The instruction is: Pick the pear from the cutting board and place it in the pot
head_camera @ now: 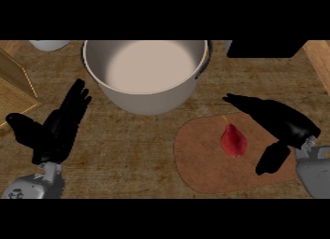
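Observation:
A red pear (pixel 233 140) with a short yellow stem lies on the brown cutting board (pixel 202 163) at the lower right. My right hand (pixel 281 121) hovers just right of the pear, fingers stretched over the board's far edge and thumb low, open around it without touching. The grey pot (pixel 148 70) stands at the top middle, its inside showing nothing. My left hand (pixel 53 126) rests open at the left, fingers pointing up toward the pot's left side.
A woven mat or basket (pixel 5 88) sits at the left edge. A pale bowl (pixel 50 44) peeks in at the top left and a black object (pixel 264 49) at the top right. A wooden strip (pixel 326 70) runs along the right.

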### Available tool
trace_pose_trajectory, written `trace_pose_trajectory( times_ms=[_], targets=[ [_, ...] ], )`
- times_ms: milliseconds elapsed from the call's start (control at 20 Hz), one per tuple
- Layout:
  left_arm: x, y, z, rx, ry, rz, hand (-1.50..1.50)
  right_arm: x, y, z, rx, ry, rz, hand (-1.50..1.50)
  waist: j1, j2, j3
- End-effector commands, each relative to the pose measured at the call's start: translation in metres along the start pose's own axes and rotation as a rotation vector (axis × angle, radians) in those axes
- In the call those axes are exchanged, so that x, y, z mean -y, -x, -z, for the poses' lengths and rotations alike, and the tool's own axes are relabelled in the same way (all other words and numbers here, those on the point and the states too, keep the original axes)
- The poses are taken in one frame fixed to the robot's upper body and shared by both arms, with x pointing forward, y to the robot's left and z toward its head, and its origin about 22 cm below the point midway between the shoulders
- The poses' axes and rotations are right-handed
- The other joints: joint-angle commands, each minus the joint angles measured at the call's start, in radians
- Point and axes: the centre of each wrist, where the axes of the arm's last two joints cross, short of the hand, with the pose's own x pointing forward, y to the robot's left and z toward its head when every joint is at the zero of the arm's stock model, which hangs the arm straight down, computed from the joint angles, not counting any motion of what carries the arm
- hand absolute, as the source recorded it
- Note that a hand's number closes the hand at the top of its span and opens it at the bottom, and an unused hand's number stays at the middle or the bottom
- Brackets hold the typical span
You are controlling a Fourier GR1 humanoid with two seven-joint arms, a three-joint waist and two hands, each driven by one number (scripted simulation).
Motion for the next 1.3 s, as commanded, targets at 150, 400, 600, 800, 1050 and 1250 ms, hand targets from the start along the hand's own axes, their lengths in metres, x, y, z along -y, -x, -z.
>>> trace_pose_trajectory(
  times_ms=[150, 400, 600, 800, 1050, 1250],
  targets=[
    [-0.006, -0.008, -0.004, -0.023, 0.005, 0.001, 0.00, -0.033, -0.005, 0.034, -0.107, -0.028, -0.070, -1.50, 0.010, 0.001, 0.000],
    [-0.002, 0.002, -0.002, -0.003, -0.007, 0.009, 0.00, -0.042, 0.013, 0.034, -0.095, -0.033, -0.070, -1.50, 0.001, 0.000, 0.000],
    [-0.004, 0.004, 0.013, -0.016, 0.006, -0.002, 0.00, -0.036, 0.000, 0.052, -0.110, -0.075, -0.130, -1.50, 0.002, 0.001, 0.000],
    [-0.002, 0.005, -0.003, -0.007, -0.004, 0.002, 0.00, -0.041, 0.002, 0.056, -0.182, -0.102, -0.155, -1.50, 0.003, 0.000, 0.000],
    [-0.008, -0.006, -0.002, -0.017, -0.007, 0.004, 0.00, -0.039, 0.024, 0.073, -0.171, -0.102, -0.170, -1.50, 0.004, 0.001, 0.000],
    [0.010, -0.004, -0.006, -0.012, 0.017, 0.008, 0.00, -0.055, 0.012, 0.068, -0.191, -0.135, -0.179, -1.50, 0.001, 0.000, 0.000]
  ],
)
